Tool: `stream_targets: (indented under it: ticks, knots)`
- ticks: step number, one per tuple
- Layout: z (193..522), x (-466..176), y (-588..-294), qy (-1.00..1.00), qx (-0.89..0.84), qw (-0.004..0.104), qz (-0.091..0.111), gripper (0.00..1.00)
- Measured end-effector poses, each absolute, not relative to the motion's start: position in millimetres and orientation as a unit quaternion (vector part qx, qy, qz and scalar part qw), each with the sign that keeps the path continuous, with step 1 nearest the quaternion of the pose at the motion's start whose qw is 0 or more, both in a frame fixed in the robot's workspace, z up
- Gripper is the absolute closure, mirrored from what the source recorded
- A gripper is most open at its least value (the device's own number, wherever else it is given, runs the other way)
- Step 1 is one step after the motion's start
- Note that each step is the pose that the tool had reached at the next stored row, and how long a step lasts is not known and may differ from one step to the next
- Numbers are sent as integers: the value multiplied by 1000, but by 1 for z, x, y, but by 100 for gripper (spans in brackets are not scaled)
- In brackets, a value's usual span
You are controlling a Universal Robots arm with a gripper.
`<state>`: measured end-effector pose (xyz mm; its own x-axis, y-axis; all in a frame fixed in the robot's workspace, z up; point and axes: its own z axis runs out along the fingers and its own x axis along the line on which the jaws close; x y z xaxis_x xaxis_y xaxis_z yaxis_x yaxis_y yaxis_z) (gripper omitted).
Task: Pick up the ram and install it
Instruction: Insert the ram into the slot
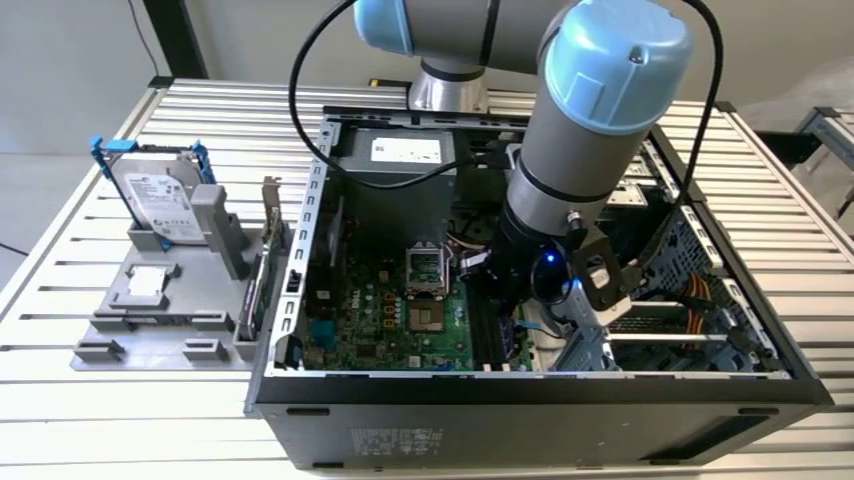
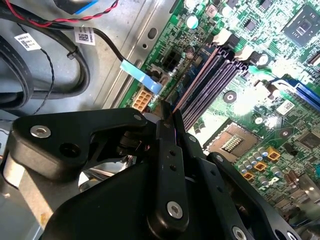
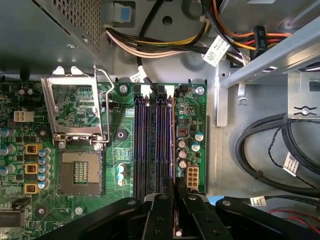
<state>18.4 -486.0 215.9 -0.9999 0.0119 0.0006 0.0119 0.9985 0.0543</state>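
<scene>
My gripper (image 1: pixel 537 292) reaches down inside the open computer case (image 1: pixel 534 405), over the green motherboard (image 1: pixel 380 325). In both wrist views its black fingers (image 3: pixel 162 210) are shut on the ram (image 3: pixel 173 145), which I see edge-on as a thin dark strip. The ram (image 2: pixel 192 82) runs along the outermost of the memory slots (image 3: pixel 150 145), on the side nearest the case wall, with the gripper (image 3: pixel 175 194) near the middle of it. Whether the strip sits fully in the slot I cannot tell.
An open processor socket (image 3: pixel 80 170) with a raised metal latch lies beside the slots. Black cables (image 3: pixel 270 150) and a drive cage (image 1: pixel 667 300) crowd the far side. On the exterior view's left, a hard drive (image 1: pixel 160 200) stands in a grey fixture (image 1: pixel 147 320).
</scene>
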Motion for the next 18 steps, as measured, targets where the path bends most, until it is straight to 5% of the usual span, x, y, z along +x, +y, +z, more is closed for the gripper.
stream_targets:
  ticks: [18]
  knots:
    - [215, 17, -487, -1000, -6, 0, -26, 100]
